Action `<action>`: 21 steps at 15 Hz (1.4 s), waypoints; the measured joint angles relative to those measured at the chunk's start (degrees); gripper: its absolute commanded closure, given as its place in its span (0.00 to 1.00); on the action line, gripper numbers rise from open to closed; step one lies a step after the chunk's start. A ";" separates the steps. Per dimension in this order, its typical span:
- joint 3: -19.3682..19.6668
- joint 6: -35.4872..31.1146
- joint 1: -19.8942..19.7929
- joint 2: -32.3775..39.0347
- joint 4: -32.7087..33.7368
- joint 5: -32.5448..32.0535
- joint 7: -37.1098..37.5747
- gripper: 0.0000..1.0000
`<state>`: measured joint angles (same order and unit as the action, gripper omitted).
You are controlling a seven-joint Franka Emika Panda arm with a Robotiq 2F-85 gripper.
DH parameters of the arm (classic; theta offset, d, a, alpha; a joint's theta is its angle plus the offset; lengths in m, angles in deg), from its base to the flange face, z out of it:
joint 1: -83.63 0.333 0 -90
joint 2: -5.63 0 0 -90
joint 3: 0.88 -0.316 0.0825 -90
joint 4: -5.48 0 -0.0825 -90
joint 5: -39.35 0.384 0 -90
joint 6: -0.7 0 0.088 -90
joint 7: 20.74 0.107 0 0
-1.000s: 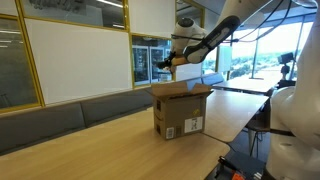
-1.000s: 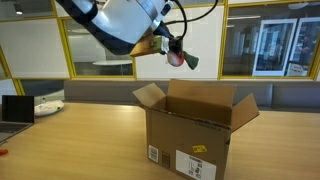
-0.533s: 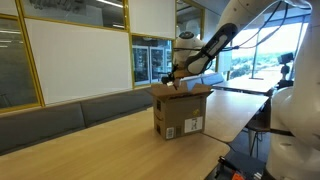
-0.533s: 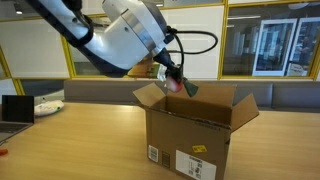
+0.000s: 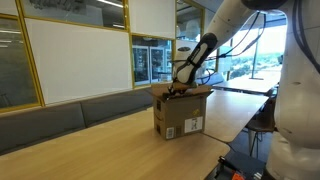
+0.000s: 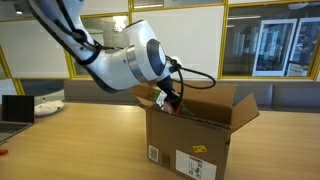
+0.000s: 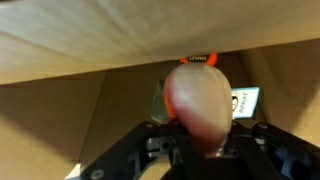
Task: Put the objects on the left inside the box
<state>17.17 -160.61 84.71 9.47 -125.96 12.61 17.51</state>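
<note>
- Our claw is clamped on the orange-red piece. In the wrist view we see this rounded piece sitting between the dark fingers, in the middle of the picture.
- We see the long, pale wooden table in both exterior views, with a bench seat behind it along the glass wall.
- We see the white arm coming in from the upper corner in an exterior view and bending down toward the open top of the box.
- We find the brown cardboard box standing upright on the table with its flaps raised. A white label is low on the side facing us.
- We place the claw at the mouth of the box, between the raised flaps. Cardboard fills the wrist view behind the piece, so the piece is within the opening. We cannot tell whether it touches the bottom.
- We notice a laptop at the table's left edge, well apart from the box.
</note>
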 measured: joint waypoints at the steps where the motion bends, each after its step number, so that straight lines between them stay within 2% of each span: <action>1: -0.99 0.06 -0.94 0.97 0.26 2.08 -1.26 0.40; 5: -2.89 0.44 -2.77 3.81 1.94 7.61 -4.56 0.08; 7: -3.06 0.91 -2.94 4.65 2.88 9.05 -5.44 0.00; 12: -3.06 2.63 -2.88 4.63 5.31 9.31 -5.69 0.00; 15: -3.00 3.73 -2.70 2.54 5.86 7.13 -5.40 0.00; 18: -3.48 6.84 -2.56 -1.98 5.24 3.39 -5.02 0.00; 21: -5.62 9.99 -3.48 -9.46 2.56 -0.24 -4.96 0.00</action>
<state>11.56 -150.62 81.23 0.00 -123.41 12.37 12.54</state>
